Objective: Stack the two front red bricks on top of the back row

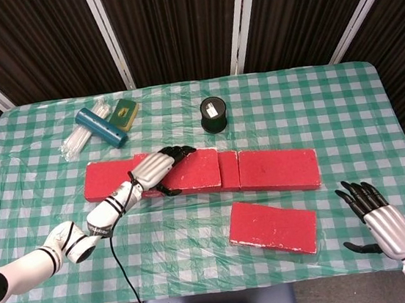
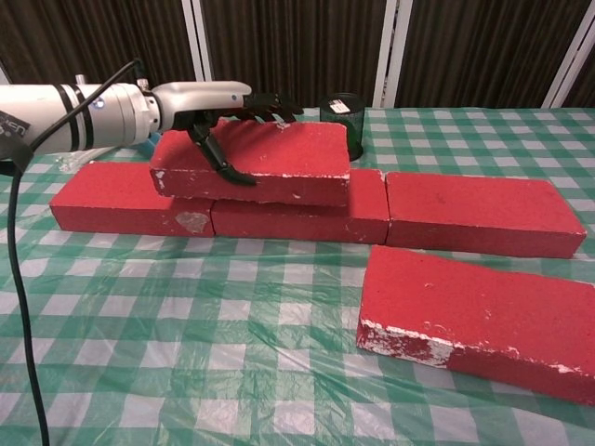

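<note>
Chest view: one red brick (image 2: 265, 160) is held by the left hand (image 2: 216, 102), fingers laid across its top and the thumb hooked down over its near face, so the hand is clamped on it. The brick is positioned over the back row (image 2: 307, 218), bridging the seam between the left and middle bricks of that row; whether its underside is resting fully on them or is carried just above cannot be told, though the gap looks closed or nearly so. In the head view the same brick (image 1: 194, 171) is seen overlapping the row, with the left hand (image 1: 153, 171) on its left end. The first stacking is judged nearly done but not released. The second front brick (image 2: 479, 321) is lying flat on the checked tablecloth (image 2: 186, 372), just in front of the right-hand brick of the row and apart from it, untouched. The right hand (image 1: 377, 219) is shown only in the head view, near the table's right front corner, well apart from that brick, fingers spread and holding nothing. Left to do, as judged: letting go of the first brick, then lifting and placing the second on the row, likely toward the right side. A black mesh cup (image 2: 340, 125) stands behind the row, near the carried brick's far corner.
</note>
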`<state>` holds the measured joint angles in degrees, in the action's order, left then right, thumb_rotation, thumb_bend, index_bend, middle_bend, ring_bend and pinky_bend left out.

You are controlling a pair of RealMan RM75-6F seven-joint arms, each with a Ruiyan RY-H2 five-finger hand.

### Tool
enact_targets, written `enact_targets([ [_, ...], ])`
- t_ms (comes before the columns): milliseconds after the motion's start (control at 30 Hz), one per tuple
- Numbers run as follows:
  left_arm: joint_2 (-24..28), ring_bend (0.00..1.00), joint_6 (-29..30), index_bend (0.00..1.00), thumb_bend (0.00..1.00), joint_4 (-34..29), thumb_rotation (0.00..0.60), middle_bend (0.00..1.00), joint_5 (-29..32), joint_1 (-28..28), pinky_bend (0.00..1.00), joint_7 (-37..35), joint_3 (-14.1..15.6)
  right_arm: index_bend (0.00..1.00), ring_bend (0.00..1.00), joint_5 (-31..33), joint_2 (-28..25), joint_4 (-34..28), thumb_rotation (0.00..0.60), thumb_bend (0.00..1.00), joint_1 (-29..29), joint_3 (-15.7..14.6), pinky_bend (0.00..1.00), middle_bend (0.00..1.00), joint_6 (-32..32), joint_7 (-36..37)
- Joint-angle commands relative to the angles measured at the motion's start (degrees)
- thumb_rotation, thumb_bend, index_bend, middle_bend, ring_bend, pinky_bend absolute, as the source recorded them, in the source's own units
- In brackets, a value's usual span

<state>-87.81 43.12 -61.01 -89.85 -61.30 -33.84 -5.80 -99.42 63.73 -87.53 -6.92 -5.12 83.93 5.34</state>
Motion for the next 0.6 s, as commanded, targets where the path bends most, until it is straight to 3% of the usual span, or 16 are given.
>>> enact_targets([
  [33, -1.0, 0.43, -0.4, 0.02, 0.28, 2.1, 0.600, 0.47, -0.1, -0.6, 0.60, -1.9, 0.6, 0.00, 0.00, 0.2, -0.1, 0.1, 0.600, 0.09, 0.0, 0.1, 0.00, 0.00, 0.0, 0.2],
  [600, -3.7, 0.41, -0.1, 0.02, 0.28, 8.7, 0.600, 0.46, -2.4, -2.5, 0.52, -9.0, 4.0, 0.00, 0.00, 1.1, 0.1, 0.2, 0.600, 0.09, 0.0, 0.4, 0.00, 0.00, -0.7, -0.4],
])
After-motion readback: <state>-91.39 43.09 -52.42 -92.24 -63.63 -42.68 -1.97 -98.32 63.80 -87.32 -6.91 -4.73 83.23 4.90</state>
